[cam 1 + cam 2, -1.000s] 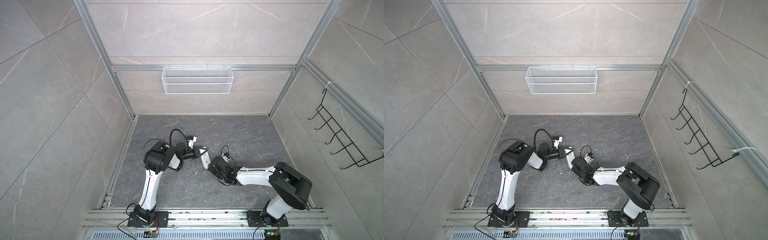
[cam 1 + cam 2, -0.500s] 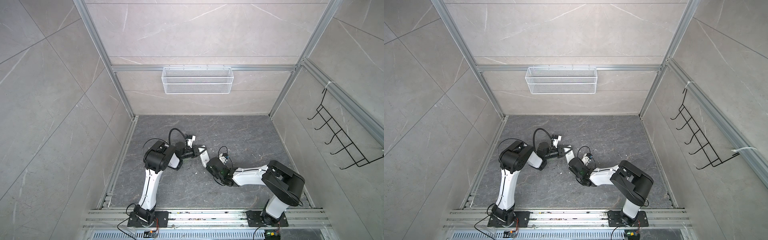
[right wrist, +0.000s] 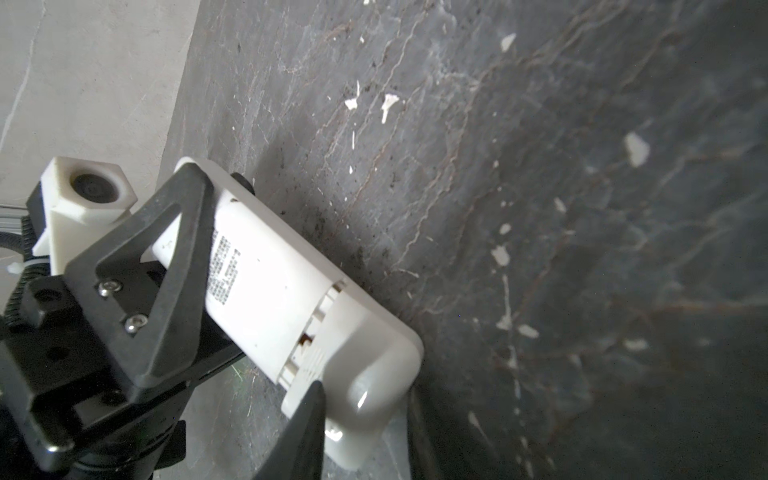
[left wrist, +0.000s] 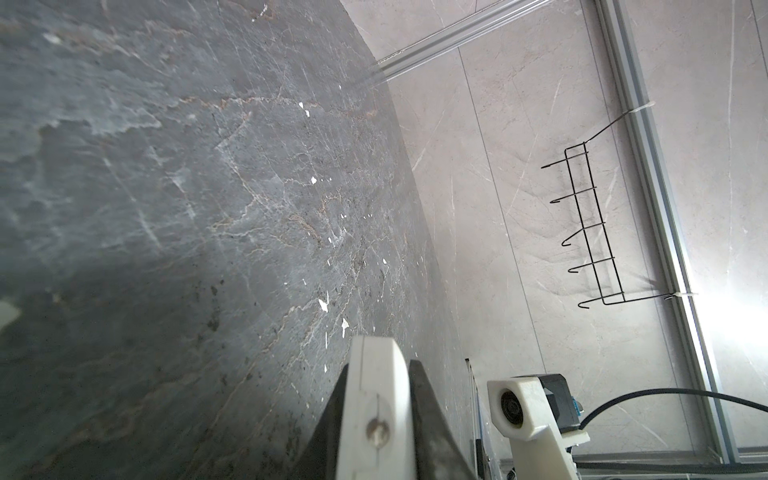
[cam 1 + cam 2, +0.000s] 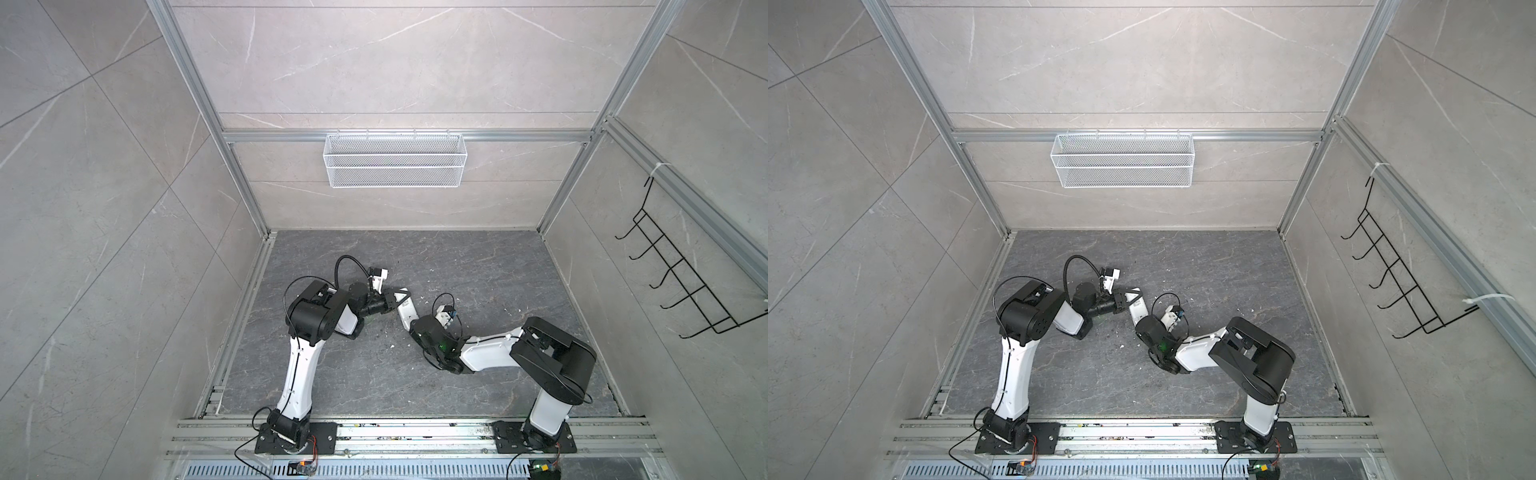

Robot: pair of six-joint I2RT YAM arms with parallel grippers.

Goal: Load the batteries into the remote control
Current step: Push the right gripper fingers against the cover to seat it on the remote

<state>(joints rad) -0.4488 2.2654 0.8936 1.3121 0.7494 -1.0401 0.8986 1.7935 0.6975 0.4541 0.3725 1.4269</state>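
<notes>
While left jaws pinch the remote control (image 3: 266, 291), seemingly light, slick, best held across its stiff body, I can't tell whether right jaws grip.

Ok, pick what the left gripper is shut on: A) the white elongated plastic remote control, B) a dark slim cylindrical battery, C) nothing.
A: in the left wrist view the edge of the white remote control sits pinched between the black fingers of the left gripper.

You now see the right gripper (image 3: 361, 415) drawn in closer around the near end of the remote control (image 3: 270, 291); right elbow (image 5: 552, 361) sits farther left than before.
</notes>
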